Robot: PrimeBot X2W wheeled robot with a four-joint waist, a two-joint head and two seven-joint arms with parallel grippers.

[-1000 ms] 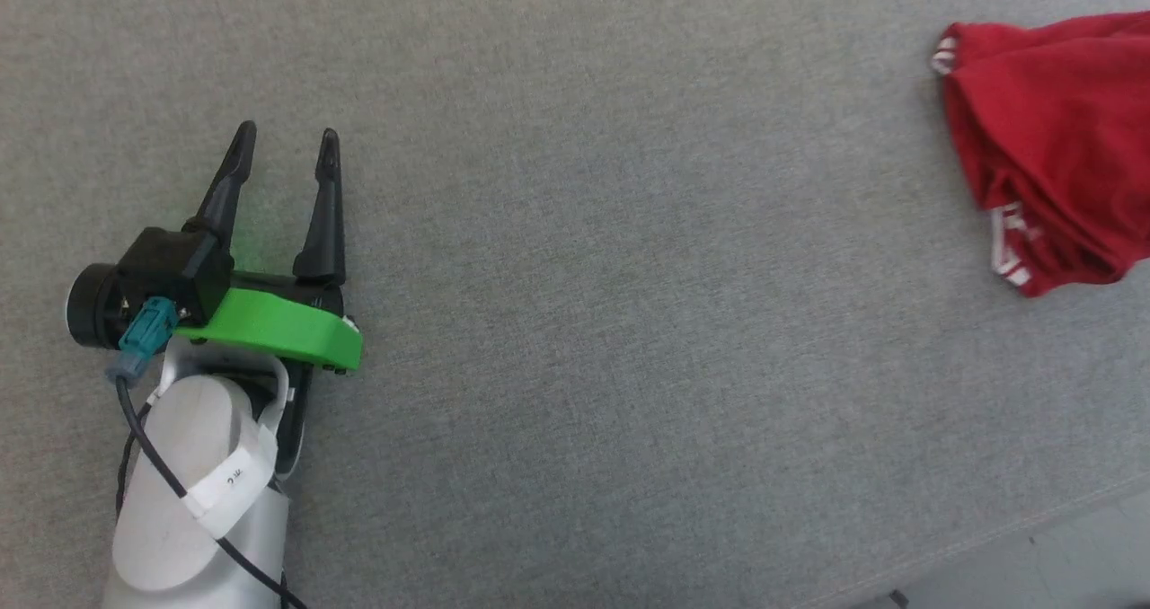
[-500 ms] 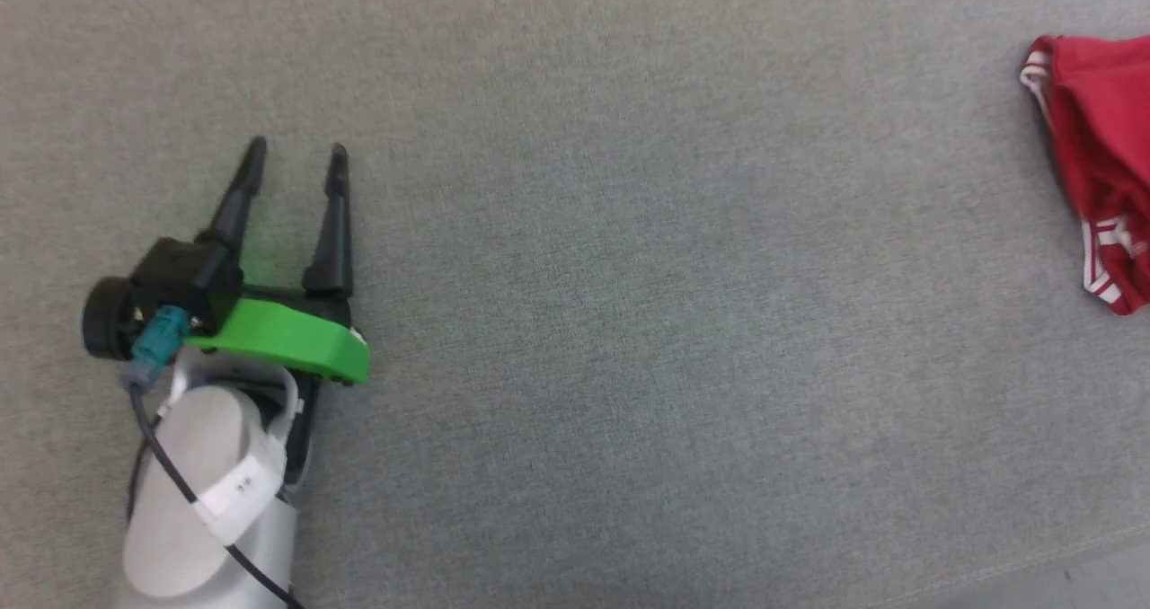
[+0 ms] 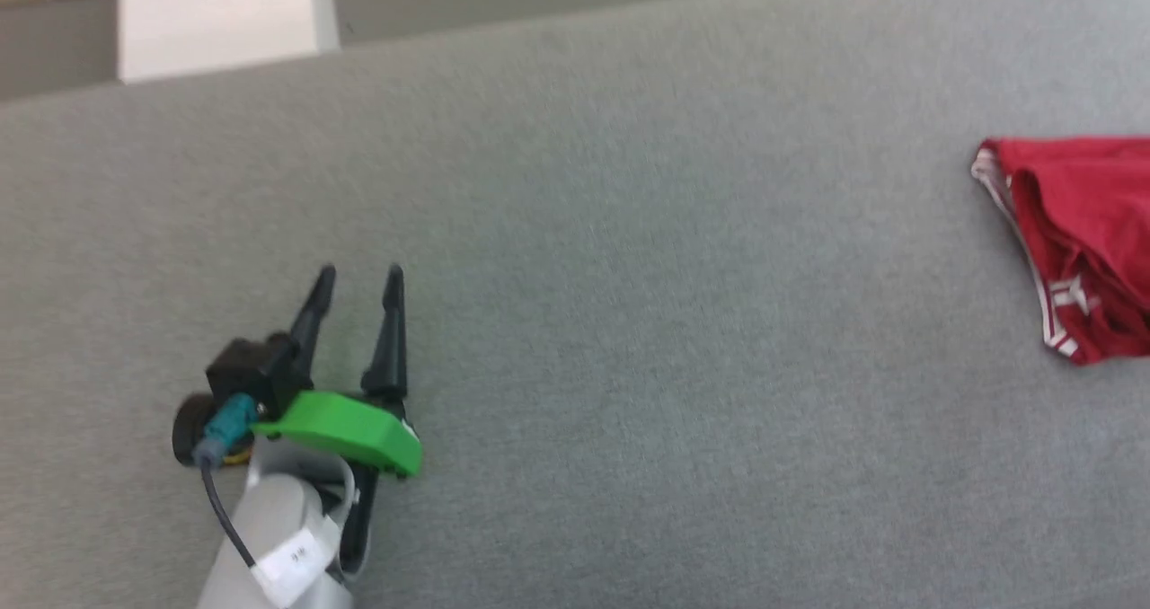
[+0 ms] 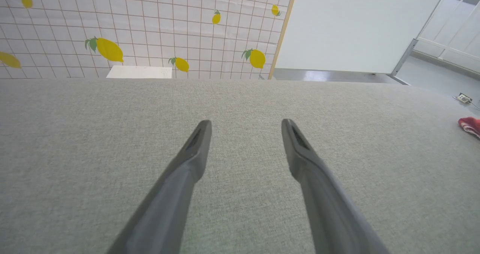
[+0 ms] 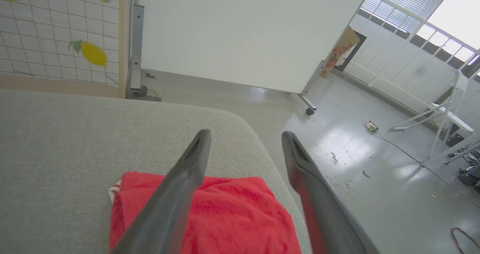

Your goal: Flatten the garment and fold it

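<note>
Garment (image 3: 1083, 241): folded red packet, white-striped trim showing, at the right end of the grey surface (image 3: 629, 322), near its rounded corner.
Right gripper (image 5: 245, 136): above the garment, fingers spread wide, nothing between them; contact with the cloth unclear.
Left gripper (image 3: 359, 274): well apart from the garment, out left over bare surface, fingers parted, empty.
Backdrop: lemon-print screen (image 4: 150, 21), white panel (image 5: 243, 33).

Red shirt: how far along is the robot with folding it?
The folding looks done: the red shirt lies folded in a packet near the right edge of the grey surface. The left hand is open, well apart from it; the right hand is open just over it. No flattening or folding remains.
</note>
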